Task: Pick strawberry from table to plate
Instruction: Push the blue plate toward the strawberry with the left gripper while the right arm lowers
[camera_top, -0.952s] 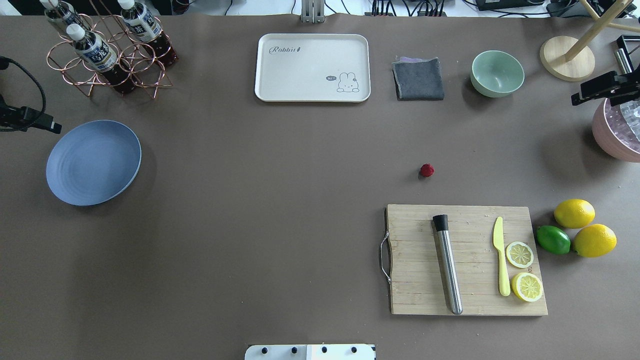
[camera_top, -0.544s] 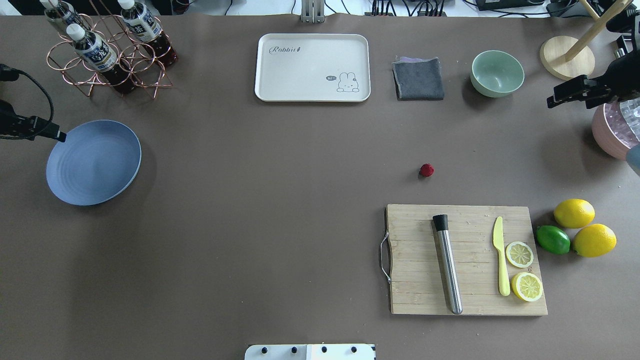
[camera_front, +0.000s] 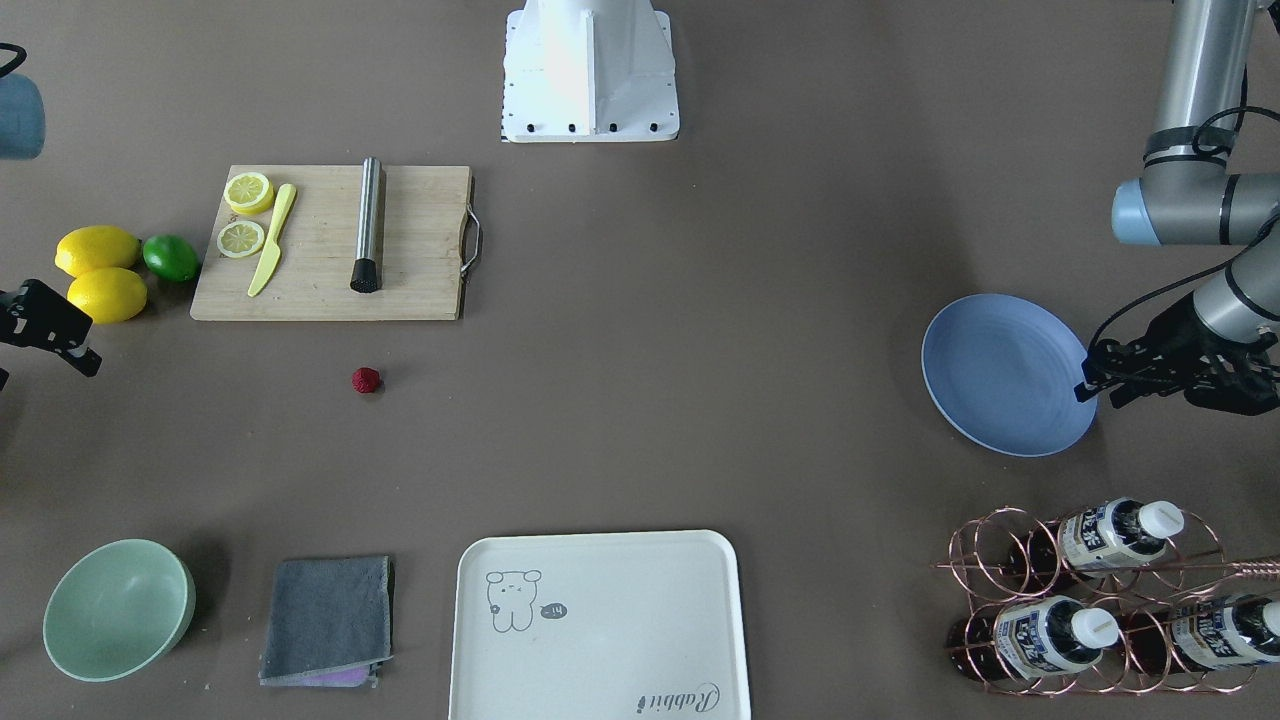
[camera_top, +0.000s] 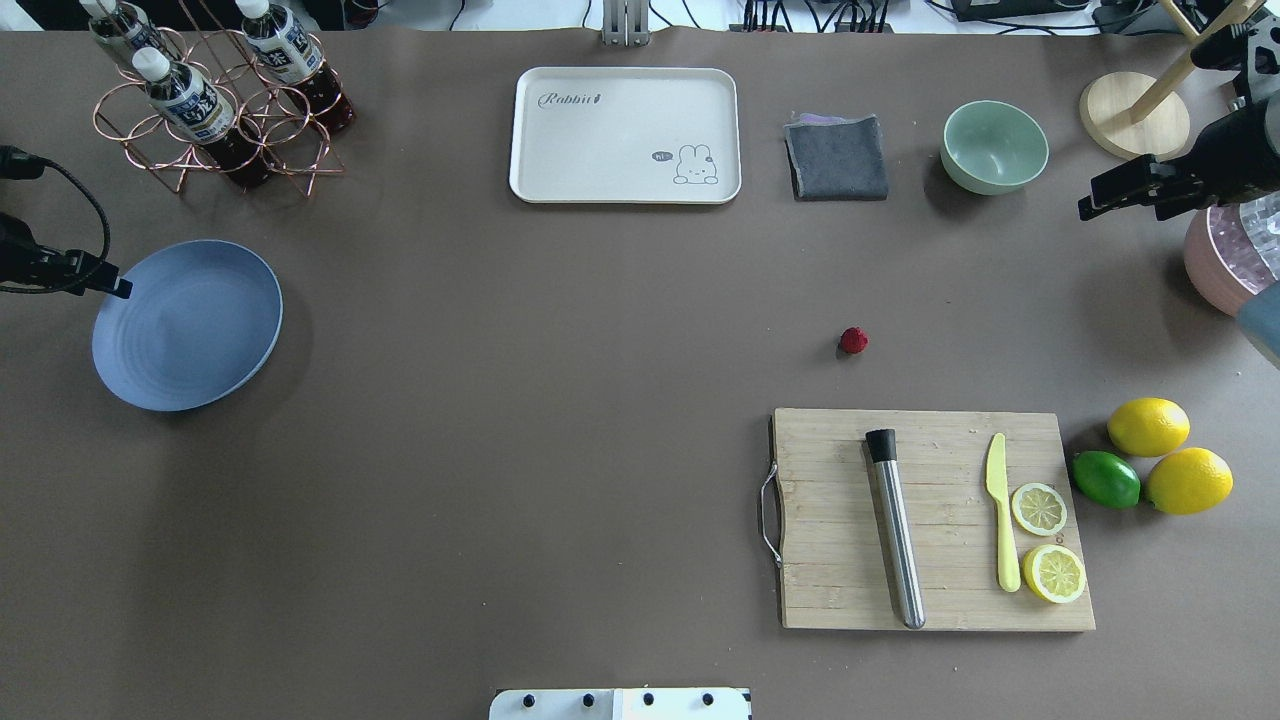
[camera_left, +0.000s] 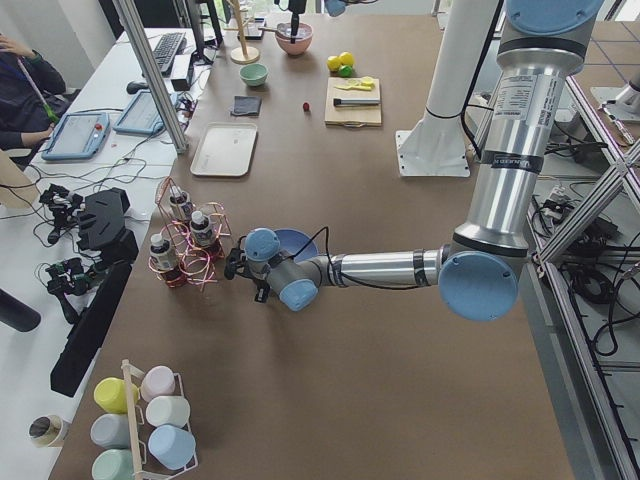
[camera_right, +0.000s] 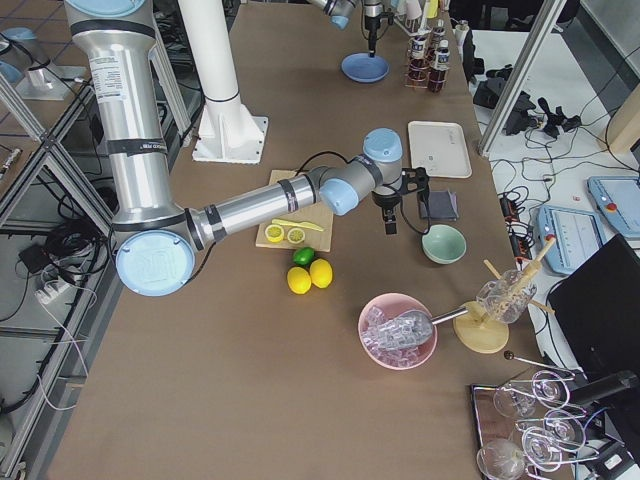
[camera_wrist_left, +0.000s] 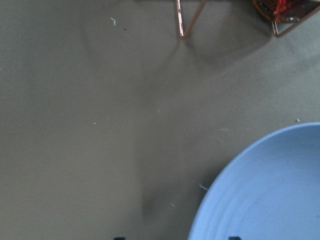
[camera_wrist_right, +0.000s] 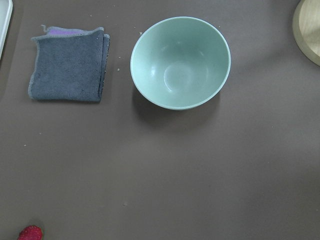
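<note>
The strawberry (camera_top: 853, 341) (camera_front: 366, 380), a tiny dark-red berry, lies alone on the brown table (camera_top: 560, 400) just beyond the cutting board; it also peeks into the right wrist view's bottom left corner (camera_wrist_right: 30, 233). The blue plate (camera_top: 187, 325) (camera_front: 1005, 375) (camera_wrist_left: 265, 195) rests empty at the table's left. My left gripper (camera_top: 122, 289) (camera_front: 1088, 386) hovers at the plate's left rim, partly open and closing, empty. My right gripper (camera_top: 1092, 200) hangs far right, near the green bowl, well away from the strawberry, apparently open with nothing in it.
A wooden cutting board (camera_top: 830, 590) carries a metal muddler, a yellow knife and lemon slices. Lemons and a lime (camera_top: 1106, 479) lie to its right. At the back stand a cream tray (camera_top: 625, 135), grey cloth (camera_top: 837, 158), green bowl (camera_top: 994, 146) and bottle rack (camera_top: 215, 110). A pink ice bowl (camera_top: 1215, 265) is at far right.
My right gripper has moved leftward over the table, from above the pink bowl towards the green bowl. My left gripper has come down to the plate's left rim and begun closing.
</note>
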